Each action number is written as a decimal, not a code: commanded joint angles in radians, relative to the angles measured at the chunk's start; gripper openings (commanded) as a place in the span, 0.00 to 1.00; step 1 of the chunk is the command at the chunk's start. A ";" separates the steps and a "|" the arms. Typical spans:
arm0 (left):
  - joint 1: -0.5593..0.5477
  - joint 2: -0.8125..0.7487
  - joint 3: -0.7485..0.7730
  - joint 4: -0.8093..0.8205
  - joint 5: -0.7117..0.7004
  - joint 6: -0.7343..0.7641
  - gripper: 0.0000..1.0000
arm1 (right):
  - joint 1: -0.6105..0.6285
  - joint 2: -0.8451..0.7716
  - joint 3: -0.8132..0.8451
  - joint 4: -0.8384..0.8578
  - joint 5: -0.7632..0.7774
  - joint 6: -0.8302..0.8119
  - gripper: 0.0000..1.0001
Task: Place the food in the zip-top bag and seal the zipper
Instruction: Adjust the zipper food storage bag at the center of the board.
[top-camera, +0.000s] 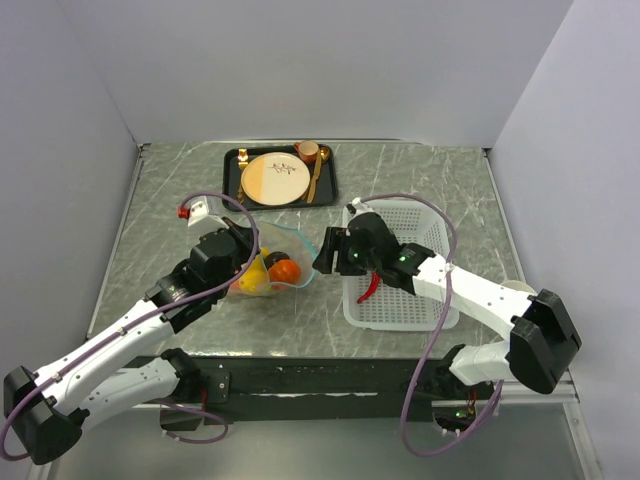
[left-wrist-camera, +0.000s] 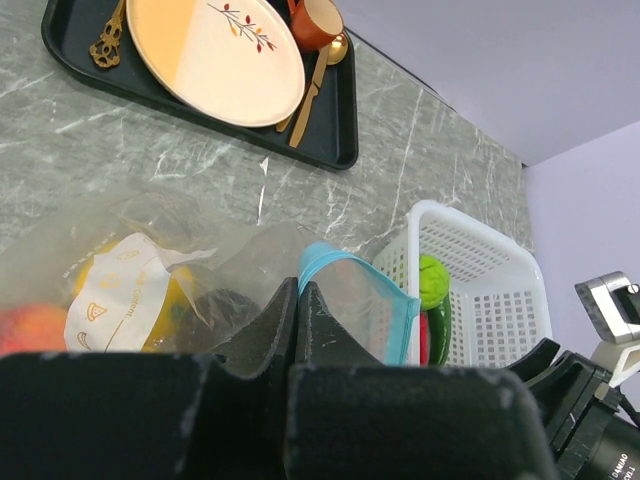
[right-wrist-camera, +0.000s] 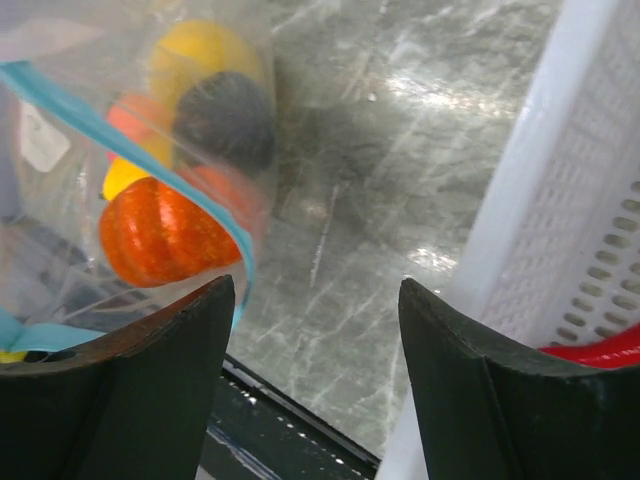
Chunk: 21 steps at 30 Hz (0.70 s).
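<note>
**Bag mouth could sag or shift before the rest of the food goes in**

The table (top-camera: 430, 190) is smooth stone, so nothing on it would stop the bag from sliding. A nudge from either arm could drag it.

The white mesh basket (top-camera: 420, 300) sits just right of the bag and holds the pieces not yet packed, a lime (left-wrist-camera: 432, 280) and a red chili (top-camera: 370, 290). Its tall wall is close to the right arm. A low swing back toward the bag could clip the rim and push the basket.

The zip-top bag (top-camera: 285, 245) lies between the arms, left of the basket, propped partly open. The left gripper (left-wrist-camera: 298, 290) is clenched, apparently pinching the bag's clear film. If that thin film slips out, the mouth is likely to collapse.

The right gripper (right-wrist-camera: 315, 285) hovers over bare table between bag and basket. Its jaws are parted and nothing is between them. Closing here would catch nothing, or might snag the bag's edge.

An orange fruit (right-wrist-camera: 155, 230) and a lemon (right-wrist-camera: 200, 50) are already inside, close to the opening. If the bag tips, they could roll out.

The zipper (right-wrist-camera: 130, 150) curves loosely and is unsealed. If it twists or traps film, it would not press shut cleanly.
</note>
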 joint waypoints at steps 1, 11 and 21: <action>-0.003 0.004 0.017 0.038 -0.006 0.004 0.01 | 0.008 0.026 0.018 0.085 -0.058 0.003 0.71; -0.003 -0.003 0.016 0.019 -0.014 -0.001 0.01 | 0.013 0.127 0.120 0.090 -0.104 -0.023 0.08; 0.003 -0.078 0.129 -0.302 -0.317 -0.156 0.01 | 0.069 0.216 0.486 0.024 -0.228 -0.142 0.03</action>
